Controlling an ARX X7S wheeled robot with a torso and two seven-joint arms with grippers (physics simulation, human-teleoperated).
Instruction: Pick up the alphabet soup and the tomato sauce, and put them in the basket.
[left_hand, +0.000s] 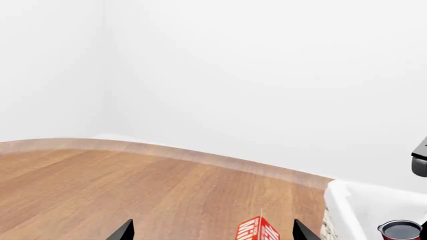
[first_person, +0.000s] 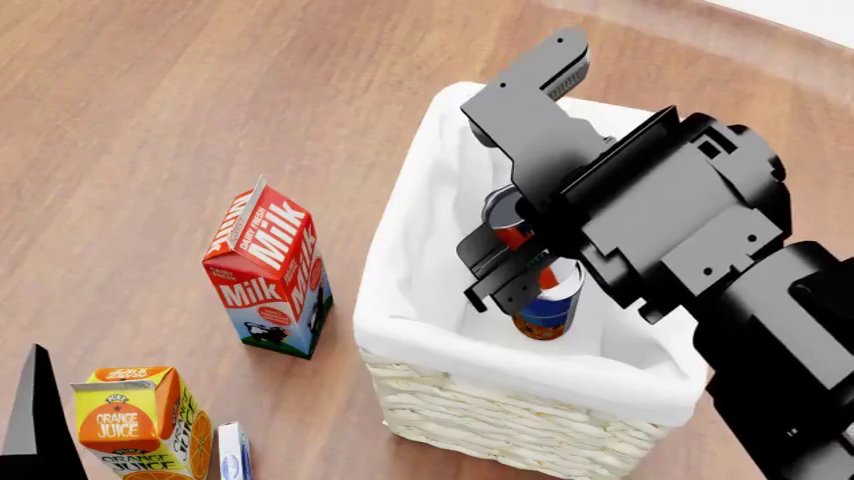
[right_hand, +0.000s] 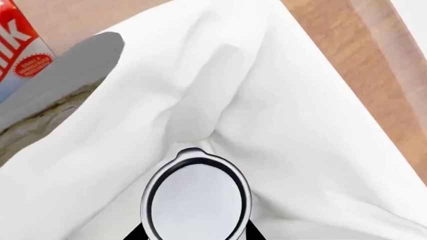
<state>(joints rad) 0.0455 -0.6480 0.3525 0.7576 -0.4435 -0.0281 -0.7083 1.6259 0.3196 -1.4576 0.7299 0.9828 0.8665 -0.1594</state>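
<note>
Table (first_person: 160, 90): a brown wood-grain top spreads under everything in the head view; its pale far edge runs against white walls in the left wrist view.

Right arm (first_person: 694, 230): the black arm reaches in from the near right and hangs over the open mouth of the basket, covering much of its interior.

Basket (first_person: 441, 395): cream wicker with white cloth lining folded over the rim, standing on the table at centre-right of the head view; the right wrist camera looks straight down into its white folds.

Milk carton (first_person: 267, 270): red, white and blue, upright just left of the basket and apart from it.

Orange juice carton (first_person: 134, 420): upright near the lower left corner, nearer the robot than the milk.

Right gripper (first_person: 514, 270): down inside the basket, its fingers clamped on the tomato sauce.

Tomato sauce (first_person: 507, 225): red-labelled can held between the right fingers, inside the basket walls; its pale round top (right_hand: 195, 200) fills the lower middle of the right wrist view.

Alphabet soup (first_person: 550, 305): blue-labelled can upright in the basket, just beside and nearer the robot than the held can.

Left gripper (left_hand: 212, 231): only two dark fingertips show, set apart, with the milk carton's peak between them and farther off.
</note>
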